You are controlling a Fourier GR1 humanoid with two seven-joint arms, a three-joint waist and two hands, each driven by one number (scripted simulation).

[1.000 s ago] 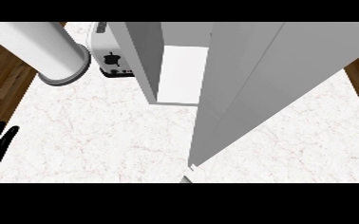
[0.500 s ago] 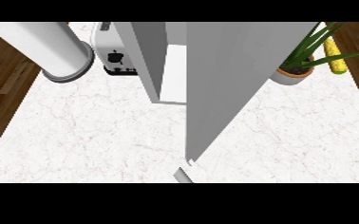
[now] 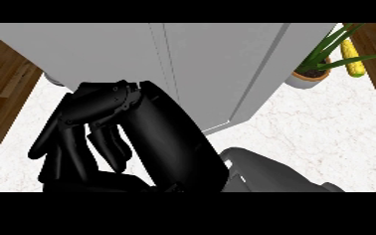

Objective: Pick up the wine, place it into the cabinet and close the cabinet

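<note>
The grey cabinet [image 3: 220,64] fills the far half of your head view. Half a second ago its door stood out toward the near side. Now the door has swung partway but still stands out toward the near left. Judging from that, the closing step is under way, but the door is not yet fully home.

Next in size is the black hand [image 3: 147,129], which has come up large in the near left. Its grey forearm [image 3: 272,172] enters from the near right, so it is most likely the right hand. You see it from the back, with its fingers [image 3: 70,149] hanging toward you, slightly apart and clamped on nothing. The left hand does not show.

The white marble table [image 3: 308,124] is visible to the right and near of the cabinet.

At the far right stands a potted plant [image 3: 312,72], with a yellow cob of corn [image 3: 354,63] just beside it.

The wine is nowhere in sight. It may be behind the door, but that is a guess, so check it before you call the task finished.

No brand, label or writing can be read anywhere.
</note>
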